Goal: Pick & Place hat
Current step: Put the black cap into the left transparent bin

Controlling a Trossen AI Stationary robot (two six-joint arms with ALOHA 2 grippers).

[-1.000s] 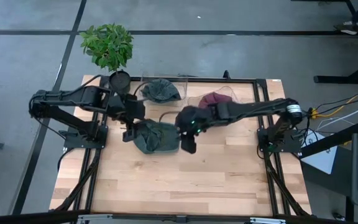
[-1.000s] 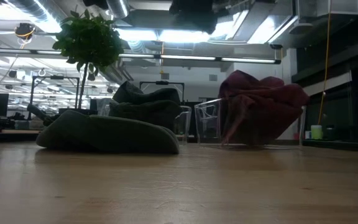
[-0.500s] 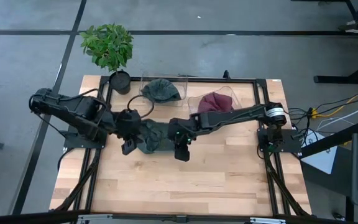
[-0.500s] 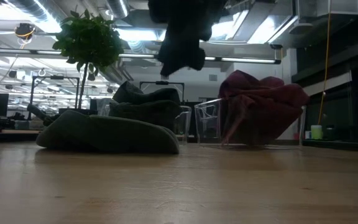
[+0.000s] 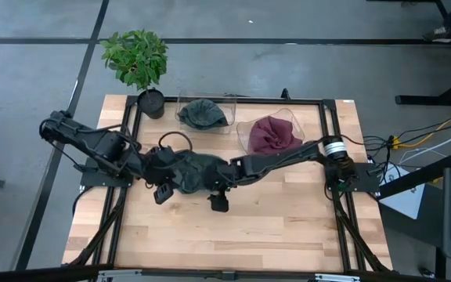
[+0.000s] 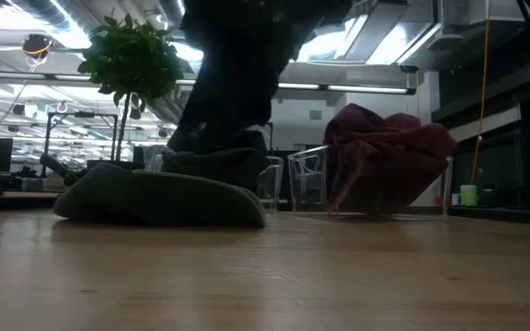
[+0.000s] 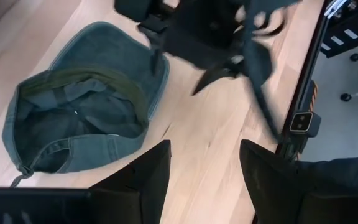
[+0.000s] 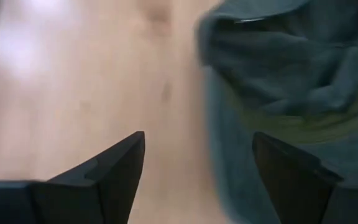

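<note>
A green hat [image 5: 196, 169] lies upside down on the wooden table, its hollow up [image 7: 82, 109], resting on its crown [image 6: 155, 198]. My left gripper [image 5: 162, 193] hovers open at the hat's near left side, with only bare table between its fingers [image 7: 204, 146]. My right gripper [image 5: 218, 204] stands open low over the table by the hat's near right edge; in its wrist view the hat [image 8: 291, 87] lies just beside one finger, and wood shows between the fingers [image 8: 197, 137]. The right arm [image 6: 237, 83] reaches down above the hat.
Two clear bins stand at the far side: one [image 5: 203, 114] holds another green hat, the other [image 5: 271, 135] a maroon hat [image 6: 385, 156]. A potted plant [image 5: 136, 59] sits at the far left corner. Bare wood lies toward the near edge [image 5: 225, 243].
My right gripper has come down and toward the table's near left, ending low beside the hat. My left gripper has swung toward the near edge along the hat's left side and rolled. The hat has stayed where it was.
</note>
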